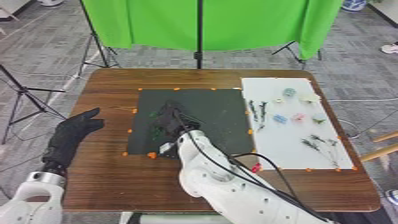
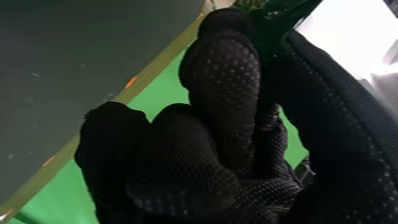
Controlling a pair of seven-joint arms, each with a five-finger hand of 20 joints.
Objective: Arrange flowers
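1. Several flower heads (image 1: 280, 119), blue, pink and cream, lie spaced apart on the white sheet (image 1: 275, 152), right side of table.
2. Thin dark-green sprigs (image 1: 312, 144) lie on the same sheet, beside and nearer the robot than the flower heads.
3. Green foliage (image 2: 282, 15), glossy: pinched between thumb and fingers of the right hand (image 1: 169, 120), over the black sheet (image 1: 147, 110).
4. Left hand (image 1: 78, 127): above the table's left side, fingers extended, loosely together.
5. Orange tabs along sheet edges; brown wooden table (image 1: 107, 190); green cloth (image 1: 151, 25) beyond.
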